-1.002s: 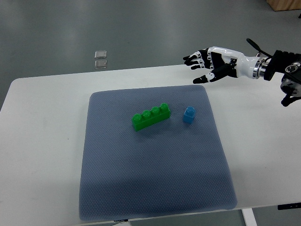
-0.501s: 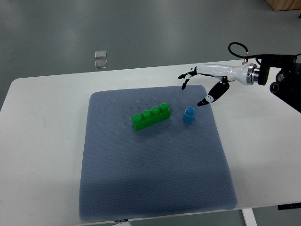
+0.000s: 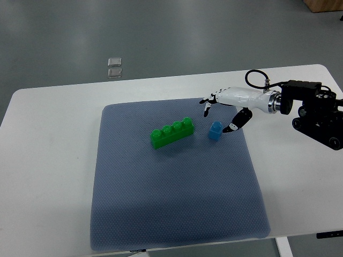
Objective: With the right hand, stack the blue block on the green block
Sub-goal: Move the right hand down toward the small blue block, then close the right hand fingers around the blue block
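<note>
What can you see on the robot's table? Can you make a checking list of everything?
Surface: white table with a grey-blue mat spread over its middle.
Job's things: green block, long with four studs, lies on the mat. Blue block, small, sits on the mat just right of it, not stacked yet.
Clutter: nothing seen on the table.
Grippers: right hand hovers by the blue block, fingers spread, holding nothing. Left hand is out of view.
Cables: black cable loops above the right wrist.
Surroundings: grey floor with two small clear squares beyond the table.
</note>
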Available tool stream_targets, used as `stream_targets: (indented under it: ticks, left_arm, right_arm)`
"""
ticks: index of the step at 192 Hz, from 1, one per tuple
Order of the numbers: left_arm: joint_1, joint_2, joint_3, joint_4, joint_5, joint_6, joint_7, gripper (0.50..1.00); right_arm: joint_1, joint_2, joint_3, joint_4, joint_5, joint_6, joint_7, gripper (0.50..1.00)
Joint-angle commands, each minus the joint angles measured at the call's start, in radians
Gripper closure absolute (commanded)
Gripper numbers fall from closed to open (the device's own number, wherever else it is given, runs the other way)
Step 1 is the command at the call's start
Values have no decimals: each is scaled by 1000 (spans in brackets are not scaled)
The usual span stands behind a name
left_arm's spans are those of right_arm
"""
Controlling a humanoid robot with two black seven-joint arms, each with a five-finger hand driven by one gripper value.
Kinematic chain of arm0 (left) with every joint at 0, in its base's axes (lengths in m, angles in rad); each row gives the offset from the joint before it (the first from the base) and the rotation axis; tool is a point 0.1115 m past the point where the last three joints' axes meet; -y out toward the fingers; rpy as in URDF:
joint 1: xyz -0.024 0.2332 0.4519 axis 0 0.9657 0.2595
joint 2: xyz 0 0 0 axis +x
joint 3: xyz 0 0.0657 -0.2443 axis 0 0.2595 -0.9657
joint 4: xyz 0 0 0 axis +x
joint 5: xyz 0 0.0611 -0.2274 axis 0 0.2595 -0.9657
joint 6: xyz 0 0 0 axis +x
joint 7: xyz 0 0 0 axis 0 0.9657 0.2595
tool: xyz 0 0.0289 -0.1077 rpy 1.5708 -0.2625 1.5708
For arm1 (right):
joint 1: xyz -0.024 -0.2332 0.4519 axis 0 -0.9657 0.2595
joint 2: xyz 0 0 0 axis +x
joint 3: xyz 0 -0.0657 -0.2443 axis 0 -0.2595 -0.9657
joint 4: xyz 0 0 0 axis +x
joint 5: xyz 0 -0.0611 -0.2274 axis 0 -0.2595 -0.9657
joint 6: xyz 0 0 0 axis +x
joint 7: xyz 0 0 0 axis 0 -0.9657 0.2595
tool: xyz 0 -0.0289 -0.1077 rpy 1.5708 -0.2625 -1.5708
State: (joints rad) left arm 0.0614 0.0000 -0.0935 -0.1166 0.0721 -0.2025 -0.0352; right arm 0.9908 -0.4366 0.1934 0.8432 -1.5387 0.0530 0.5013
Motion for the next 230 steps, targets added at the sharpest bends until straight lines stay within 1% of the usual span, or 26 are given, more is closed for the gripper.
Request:
stream_targets:
  ticks: [1, 28, 62, 76, 81, 93, 193, 208, 214, 221, 230]
  left_arm:
    - [0, 0, 0, 0, 0, 0, 0, 500]
    - [0, 0, 0, 0, 0, 0, 0, 500]
    - [0, 0, 0, 0, 0, 0, 0, 500]
    - [0, 0, 0, 0, 0, 0, 0, 500]
    - [0, 0, 0, 0, 0, 0, 0, 500]
    - [0, 0, 0, 0, 0, 0, 0, 500]
    - [0, 0, 0, 0, 0, 0, 0, 500]
    - [0, 0, 0, 0, 0, 0, 0, 500]
    - [0, 0, 0, 0, 0, 0, 0, 500]
    - [0, 0, 0, 0, 0, 0, 0, 500]
    - [0, 0, 0, 0, 0, 0, 0, 500]
  right_arm:
    - [-6, 4, -5, -1, 2, -15, -18, 591]
    - [-8, 16, -23, -7, 0, -15, -46, 595]
    - [-8, 19, -55, -7, -1, -24, -47, 603]
    - [-8, 24, -55, -12, -3, -25, -50, 632]
    - [-8, 24, -55, -12, -3, -25, -52, 634]
    - [-8, 26, -55, -12, -3, -27, -52, 666]
    - [-21, 33, -57, -13, -3, -36, -53, 666]
    - [-21, 33, -58, -13, -3, -36, -53, 671]
    - [-21, 33, -58, -13, -3, -35, -53, 677]
    - [-21, 33, -63, -13, -4, -35, -53, 697]
    - [-21, 33, -63, -13, -4, -35, -53, 697]
